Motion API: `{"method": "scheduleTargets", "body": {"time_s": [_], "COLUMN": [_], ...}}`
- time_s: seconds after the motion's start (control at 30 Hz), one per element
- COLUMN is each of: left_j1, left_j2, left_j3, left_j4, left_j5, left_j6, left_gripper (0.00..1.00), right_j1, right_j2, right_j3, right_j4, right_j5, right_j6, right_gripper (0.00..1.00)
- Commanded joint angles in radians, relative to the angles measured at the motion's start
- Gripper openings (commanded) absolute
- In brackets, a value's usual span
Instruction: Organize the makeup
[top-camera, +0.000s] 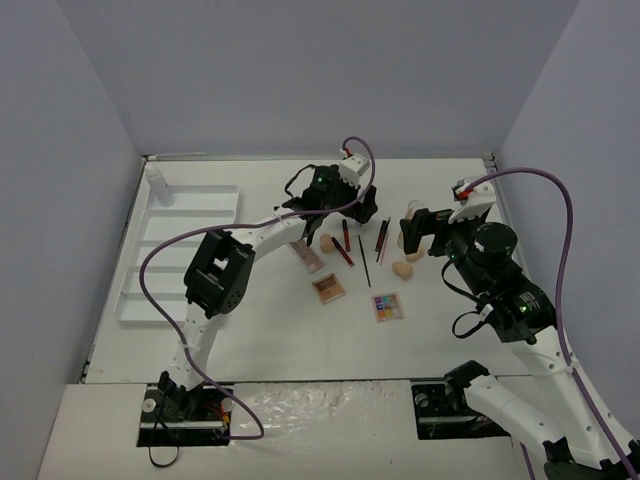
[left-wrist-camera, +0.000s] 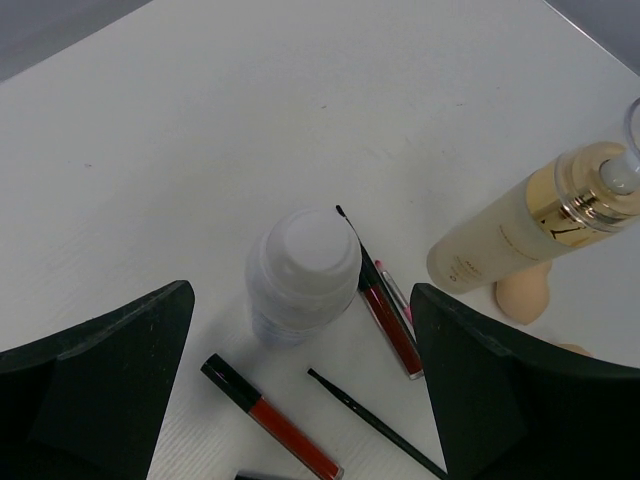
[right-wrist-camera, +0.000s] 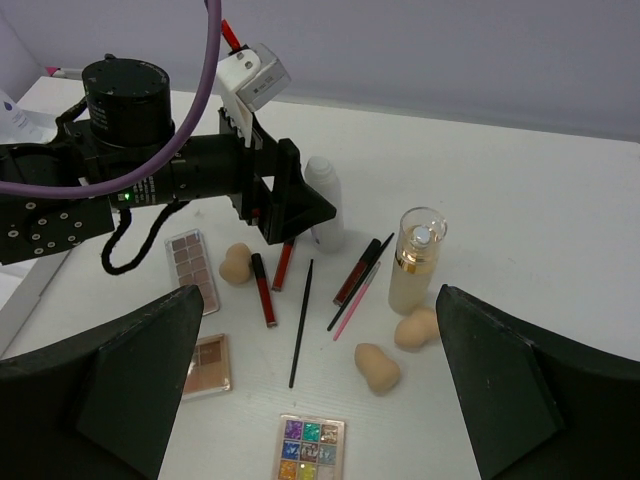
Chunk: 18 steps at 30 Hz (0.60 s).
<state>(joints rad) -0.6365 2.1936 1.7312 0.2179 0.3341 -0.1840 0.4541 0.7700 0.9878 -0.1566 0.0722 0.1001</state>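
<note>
My left gripper (top-camera: 362, 205) is open, hovering over a clear white-capped bottle (left-wrist-camera: 303, 270) that stands upright just ahead of its jaws (left-wrist-camera: 305, 400). Around the bottle lie red lip-gloss tubes (left-wrist-camera: 270, 418), a black brush (left-wrist-camera: 375, 422) and a pink pencil (left-wrist-camera: 397, 290). The amber bottle (right-wrist-camera: 415, 260) stands to the right, with two peach sponges (right-wrist-camera: 415, 327) beside it and a third sponge (right-wrist-camera: 236, 264) on the left. Three palettes (right-wrist-camera: 311, 448) lie nearer me. My right gripper (right-wrist-camera: 325, 400) is open and empty, high over the right side of the table. A second clear bottle (top-camera: 158, 183) stands at the tray's far corner.
The white slotted tray (top-camera: 180, 250) lies along the left side of the table. Grey walls close in the left, far and right sides. The left arm's purple cable (top-camera: 355, 165) arches over the items.
</note>
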Motion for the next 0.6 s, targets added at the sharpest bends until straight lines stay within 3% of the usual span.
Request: {"method": "scheduleTargets", "body": {"time_s": [0.0,0.1,0.27,0.37,0.47,0.57], "left_j1": [-0.009,-0.009,-0.012,-0.015,-0.015,-0.014], "left_j2": [-0.011,0.018,0.046,0.046,0.024,-0.022], "left_j3": [0.096,0.129,0.142,0.146,0.126,0.101], "left_j4": [0.114,0.110,0.130,0.129,0.136,0.157], "left_j5": [0.006,-0.011,-0.016,-0.006,-0.016,-0.041], "left_j6": [-0.016,-0.012,-0.025,-0.026,-0.042,-0.035], "left_gripper": [0.86,0.81,0.61,0.46,0.18,0.00], "right_j1": [0.005,0.005,0.005,0.005,0.005,0.005], "right_j2": [-0.006,-0.015,-0.036,-0.040,-0.040,-0.038], "right_j3": [0.020,0.016,0.002,0.003,0.006,0.008], "right_j4": [0.043,0.040,0.037,0.034,0.031,0.031], "right_j5": [0.032,0.040,0.053,0.057,0.060,0.058], "right_j6": [0.009,0.014,0.023,0.021,0.018,0.014], "right_gripper": [1.00,1.00,1.00,1.00,1.00,1.00]}}
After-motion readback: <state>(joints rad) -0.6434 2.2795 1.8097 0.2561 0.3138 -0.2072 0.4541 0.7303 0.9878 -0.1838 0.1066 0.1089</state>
